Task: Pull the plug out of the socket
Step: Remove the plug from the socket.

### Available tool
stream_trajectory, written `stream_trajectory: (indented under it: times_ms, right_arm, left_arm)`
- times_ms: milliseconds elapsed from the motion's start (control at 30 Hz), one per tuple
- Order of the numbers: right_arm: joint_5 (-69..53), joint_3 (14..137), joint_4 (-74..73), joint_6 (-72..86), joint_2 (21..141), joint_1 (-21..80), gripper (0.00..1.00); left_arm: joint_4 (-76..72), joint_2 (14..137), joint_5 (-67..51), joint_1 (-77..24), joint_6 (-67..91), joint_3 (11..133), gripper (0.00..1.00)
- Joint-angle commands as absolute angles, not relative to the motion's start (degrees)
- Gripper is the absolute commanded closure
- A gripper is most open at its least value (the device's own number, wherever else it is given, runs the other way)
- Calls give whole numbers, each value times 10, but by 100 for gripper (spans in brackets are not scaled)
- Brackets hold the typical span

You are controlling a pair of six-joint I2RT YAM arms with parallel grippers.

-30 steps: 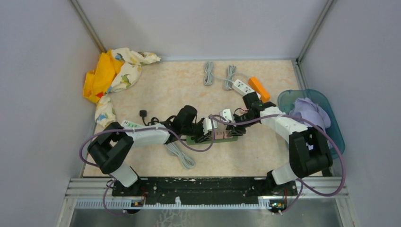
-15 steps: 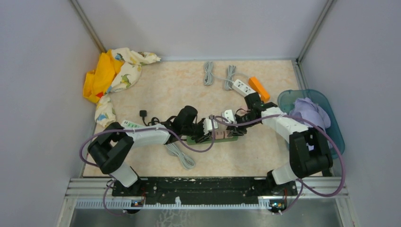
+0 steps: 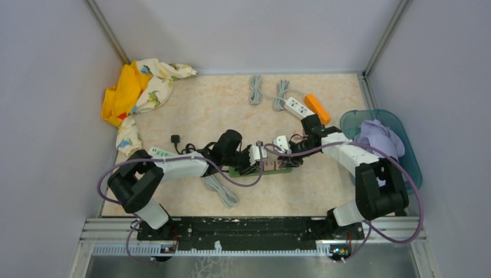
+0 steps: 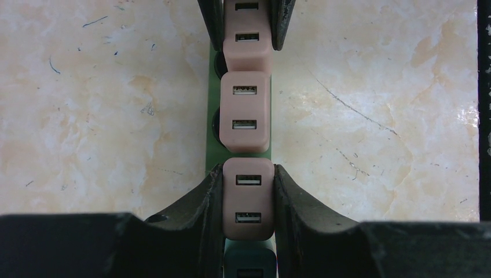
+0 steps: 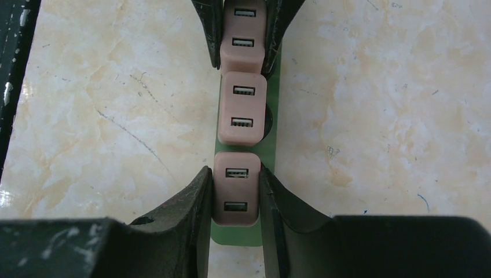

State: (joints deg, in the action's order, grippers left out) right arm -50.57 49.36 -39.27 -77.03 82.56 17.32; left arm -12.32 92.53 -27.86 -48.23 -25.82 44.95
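The left gripper (image 4: 248,174) is clamped on the left pink USB plug (image 4: 248,200) in the green power strip (image 4: 212,150); the right gripper (image 5: 235,174) clamps the right pink USB plug (image 5: 235,191).

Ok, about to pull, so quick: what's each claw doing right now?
Left claw: shut on the leftmost pink plug.
Right claw: shut on the rightmost pink plug.

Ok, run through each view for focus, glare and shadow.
Top external: even soft light, faint shadows, green socket strip too small for detail. Left wrist: near pink plug sharp, fingers almost black. Right wrist: end plug sharp, mild table sheen at left edge.
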Motion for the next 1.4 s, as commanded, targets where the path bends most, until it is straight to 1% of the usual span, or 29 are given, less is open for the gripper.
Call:
stream_trajectory:
  times_ms: [0, 167, 233, 467, 633, 833, 1033, 1133, 1233, 1367]
  right_arm:
    - [-559, 489, -395, -803, 807, 172, 100]
    - [-548, 485, -331, -727, 793, 177, 100]
    - [-536, 485, -325, -721, 786, 173, 100]
    - [-528, 499, -375, -765, 787, 149, 100]
    - [-573, 496, -409, -804, 797, 153, 100]
    - [-559, 485, -336, -734, 791, 186, 100]
    - [-523, 485, -291, -677, 770, 175, 100]
    - [-512, 489, -309, -694, 768, 160, 100]
    - [-508, 499, -361, -747, 773, 155, 100]
    - [-558, 507, -430, -818, 790, 155, 100]
  left_arm:
    - [-110, 925, -282, -483, -261, 439, 100]
    - [-112, 925, -281, -483, -261, 439, 100]
    - [-112, 924, -282, -483, -261, 437, 100]
    - [-116, 921, -281, -483, -259, 434, 100]
    - [-117, 920, -279, -483, -259, 433, 100]
    - [-118, 920, -280, -483, -259, 433, 100]
    - [-119, 920, -281, -483, -260, 432, 100]
    - [-118, 920, -282, -483, -260, 433, 100]
    - [-118, 920, -282, -483, -259, 432, 100]
    - [-120, 919, -281, -483, -260, 430, 100]
